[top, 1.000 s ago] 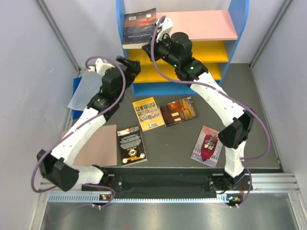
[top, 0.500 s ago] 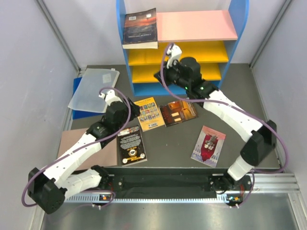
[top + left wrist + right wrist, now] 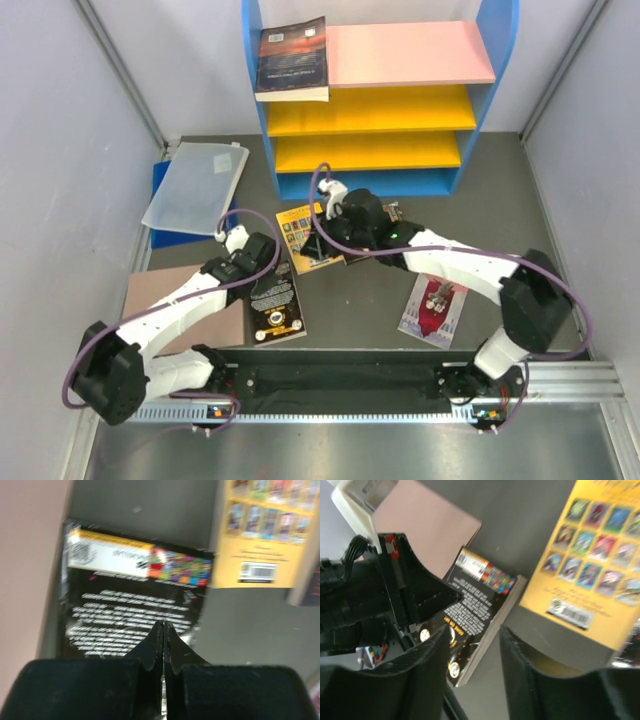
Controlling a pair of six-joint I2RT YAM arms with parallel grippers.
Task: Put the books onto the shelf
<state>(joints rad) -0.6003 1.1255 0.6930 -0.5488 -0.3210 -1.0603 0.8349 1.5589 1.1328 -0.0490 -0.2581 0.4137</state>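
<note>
Books point(image 3: 292, 58): one on shelf point(image 3: 410, 52), apparently four on table point(image 3: 500, 200).

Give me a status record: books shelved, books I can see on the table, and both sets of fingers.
shelved: sunset book, lying on the pink top board of the shelf
on table, visible: yellow book, black book, pale book
left fingers: shut, empty, over the black book
right fingers: apart, empty, over the yellow book
</note>
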